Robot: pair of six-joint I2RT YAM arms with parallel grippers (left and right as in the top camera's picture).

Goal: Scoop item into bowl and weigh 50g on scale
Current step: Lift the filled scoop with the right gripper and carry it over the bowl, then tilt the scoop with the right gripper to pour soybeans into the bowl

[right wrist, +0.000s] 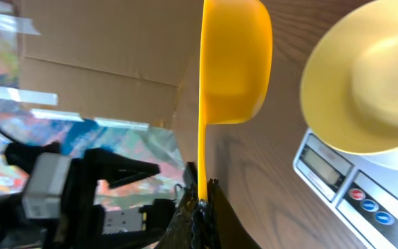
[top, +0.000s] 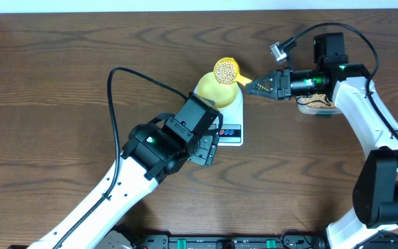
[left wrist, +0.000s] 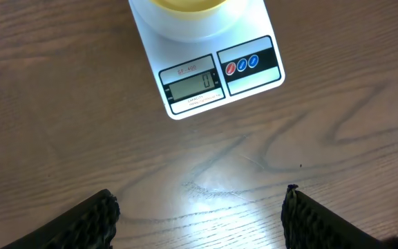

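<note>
Beans (top: 225, 69), small, round and beige-tan, lie heaped in the cup of a yellow scoop (top: 243, 81), packed close so that they cover its whole inside. The right jaws are clenched on the thin end of the scoop's handle, and in the overhead view the cup overlaps the far edge of the bowl (top: 211, 90). From the right wrist the scoop (right wrist: 233, 62) shows edge-on, level, with the bowl (right wrist: 365, 90) beside it, its inside smooth and pale yellow-green. The bowl sits on the white scale (top: 235, 114), which lies on the wooden tabletop (top: 61, 62). From the left wrist, the scale (left wrist: 213, 62) shows a grey display reading zero, with one red and two blue buttons next to it. The left jaws are released and spread wide, hovering over bare wood just beside the scale's button edge, gripping nothing. More beans show in a tub (top: 315, 104) partly hidden under the right arm (top: 354, 104).
</note>
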